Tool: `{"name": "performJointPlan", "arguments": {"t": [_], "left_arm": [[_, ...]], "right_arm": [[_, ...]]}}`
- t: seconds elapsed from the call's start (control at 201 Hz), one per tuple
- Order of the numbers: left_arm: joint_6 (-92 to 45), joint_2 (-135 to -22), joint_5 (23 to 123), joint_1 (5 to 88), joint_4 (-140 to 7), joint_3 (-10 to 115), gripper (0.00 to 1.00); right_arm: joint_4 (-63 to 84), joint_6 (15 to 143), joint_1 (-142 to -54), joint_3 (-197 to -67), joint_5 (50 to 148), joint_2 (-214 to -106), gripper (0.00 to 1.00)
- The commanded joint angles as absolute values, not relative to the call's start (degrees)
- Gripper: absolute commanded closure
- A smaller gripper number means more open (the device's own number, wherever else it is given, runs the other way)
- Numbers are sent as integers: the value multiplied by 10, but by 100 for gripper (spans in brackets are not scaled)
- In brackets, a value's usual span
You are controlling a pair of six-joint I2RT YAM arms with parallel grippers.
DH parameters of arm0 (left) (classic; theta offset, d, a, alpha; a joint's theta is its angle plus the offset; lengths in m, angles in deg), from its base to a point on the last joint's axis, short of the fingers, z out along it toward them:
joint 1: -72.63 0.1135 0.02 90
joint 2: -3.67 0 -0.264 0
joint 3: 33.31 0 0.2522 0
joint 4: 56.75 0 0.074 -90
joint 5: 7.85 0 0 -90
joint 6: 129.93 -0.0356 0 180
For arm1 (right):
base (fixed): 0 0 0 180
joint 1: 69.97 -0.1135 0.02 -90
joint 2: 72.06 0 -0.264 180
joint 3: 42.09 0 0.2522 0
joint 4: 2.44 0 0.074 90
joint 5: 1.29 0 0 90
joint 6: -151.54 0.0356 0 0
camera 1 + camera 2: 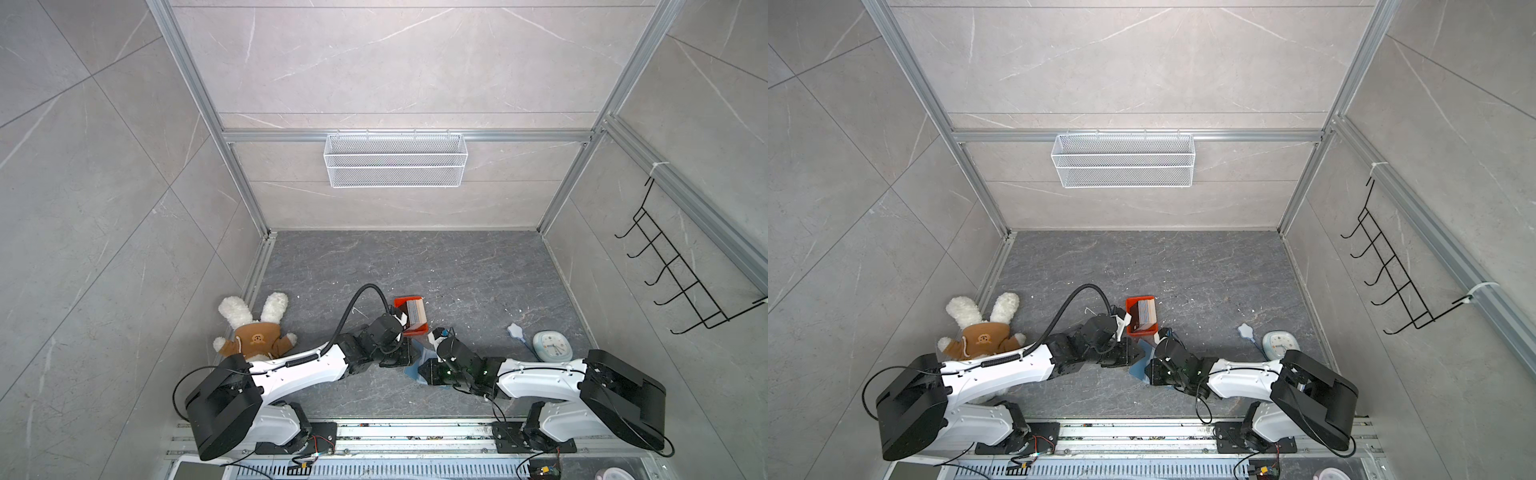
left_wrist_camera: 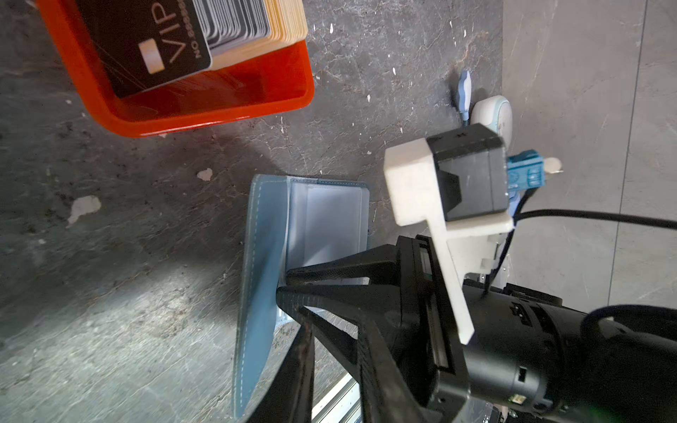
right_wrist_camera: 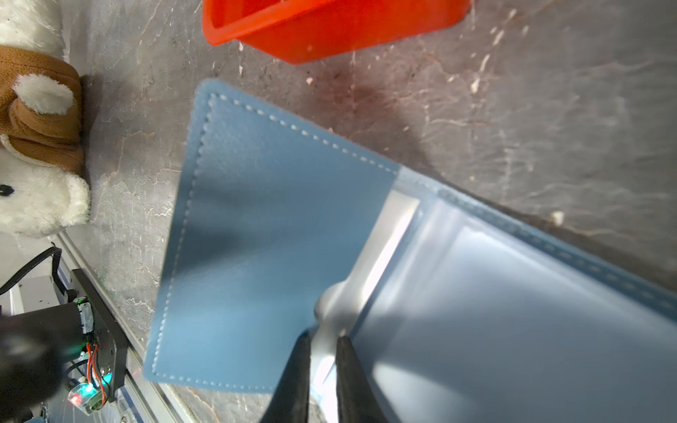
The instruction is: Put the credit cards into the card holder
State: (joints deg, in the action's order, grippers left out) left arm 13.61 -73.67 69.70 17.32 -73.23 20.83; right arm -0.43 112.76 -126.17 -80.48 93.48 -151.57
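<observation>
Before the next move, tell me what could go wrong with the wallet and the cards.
1. The right gripper pinches only a thin clear pocket of the wallet. The sheet could slip out or tear, and the half-raised cover might fall shut.
2. The cards stand tightly packed in the orange tray. Pulling one may drag neighbours out or tip the tray.

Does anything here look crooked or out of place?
Yes: the card holder is not lying flat. One blue cover tilts up while the right hand pinches its clear inner pocket. White flecks dot the table.
</observation>
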Motion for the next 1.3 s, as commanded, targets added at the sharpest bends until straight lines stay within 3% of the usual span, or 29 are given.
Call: {"name": "performJointPlan", "arguments": {"t": [0.0,0.319,0.622,1.3], "left_arm": [[113,-759,672,180,-714,226,76],[102,-806,677,189,-720,229,78],[108,-829,680,189,-708,201,78],[187,-787,692,134,-665,128,79]], "right_arm": [[-11,1127,-1260,-793,937,-1518,84],[2,1139,-1260,-777,916,-1486,87],[107,1141,-1250,-773,860,-1412,91],[133,1131,-1213,-762,837,-1396,92]]}}
